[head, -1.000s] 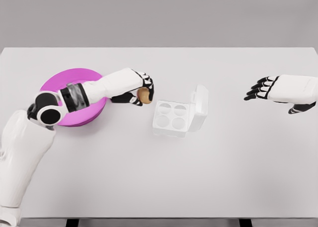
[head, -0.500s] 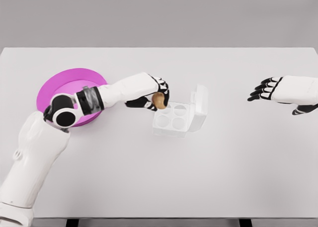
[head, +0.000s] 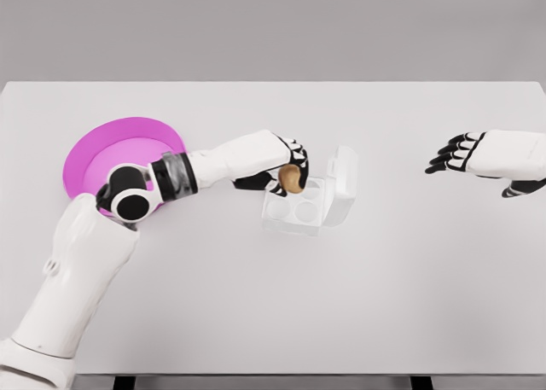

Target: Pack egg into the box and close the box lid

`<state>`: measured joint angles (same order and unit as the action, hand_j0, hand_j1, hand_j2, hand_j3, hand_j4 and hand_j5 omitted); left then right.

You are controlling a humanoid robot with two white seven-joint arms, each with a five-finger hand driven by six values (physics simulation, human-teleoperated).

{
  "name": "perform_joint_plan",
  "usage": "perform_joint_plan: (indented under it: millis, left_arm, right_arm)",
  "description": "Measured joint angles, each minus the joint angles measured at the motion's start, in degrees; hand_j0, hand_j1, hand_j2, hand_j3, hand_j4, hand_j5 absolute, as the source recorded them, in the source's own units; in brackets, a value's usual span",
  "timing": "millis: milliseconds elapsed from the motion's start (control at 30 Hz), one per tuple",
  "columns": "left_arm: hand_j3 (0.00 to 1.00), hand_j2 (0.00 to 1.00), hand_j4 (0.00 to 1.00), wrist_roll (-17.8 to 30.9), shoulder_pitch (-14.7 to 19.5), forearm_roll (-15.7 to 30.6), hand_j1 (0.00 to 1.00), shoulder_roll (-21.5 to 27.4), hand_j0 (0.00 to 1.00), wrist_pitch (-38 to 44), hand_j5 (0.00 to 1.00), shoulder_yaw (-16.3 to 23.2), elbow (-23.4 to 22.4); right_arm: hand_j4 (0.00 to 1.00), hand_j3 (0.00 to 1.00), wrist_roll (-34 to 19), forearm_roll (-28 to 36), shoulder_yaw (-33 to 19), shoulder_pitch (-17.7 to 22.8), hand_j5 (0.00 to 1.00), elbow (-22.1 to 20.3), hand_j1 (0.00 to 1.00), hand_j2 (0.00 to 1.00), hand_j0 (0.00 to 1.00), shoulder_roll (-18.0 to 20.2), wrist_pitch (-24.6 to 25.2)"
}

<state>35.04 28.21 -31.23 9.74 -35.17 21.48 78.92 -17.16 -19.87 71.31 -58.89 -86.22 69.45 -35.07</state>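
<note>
My left hand (head: 286, 170) is shut on a brown egg (head: 291, 179) and holds it just above the far-left cell of the white egg box (head: 304, 209). The box sits at the table's middle with its lid (head: 343, 183) standing open on the right side. Its cells that show look empty. My right hand (head: 456, 154) hovers at the far right with its fingers spread and nothing in it.
A magenta plate (head: 111, 148) lies on the left of the white table (head: 273, 305), partly behind my left forearm. The table's near edge runs along the bottom of the view.
My left hand has carried the egg rightward from beside the plate to over the box. The right hand drew slightly to the right, then stayed put.
</note>
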Motion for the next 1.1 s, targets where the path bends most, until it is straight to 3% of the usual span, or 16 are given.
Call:
perform_joint_plan:
  millis: [467, 733, 1100]
  left_arm:
    - [0.37, 0.37, 0.37, 0.0, 0.0, -0.37, 0.37, -1.61, 0.37, 0.0, 0.37, 0.76, -2.71]
    - [0.56, 0.56, 0.56, -0.01, 0.09, -0.36, 0.56, -1.74, 0.56, 0.0, 0.56, 0.82, -3.43]
    - [0.65, 0.65, 0.65, -0.01, 0.26, -0.27, 0.65, -1.68, 0.65, 0.01, 0.65, 0.67, -3.53]
  right_arm:
    - [1.0, 1.0, 0.0, 0.0, 0.0, 0.09, 1.0, -0.01, 1.0, 1.0, 1.0, 0.12, 0.0]
    - [1.0, 1.0, 0.02, 0.0, -0.03, 0.09, 1.0, -0.03, 1.0, 1.0, 1.0, 0.58, 0.0]
    - [1.0, 1.0, 0.08, 0.0, -0.04, 0.09, 1.0, -0.03, 1.0, 1.0, 1.0, 0.79, 0.0]
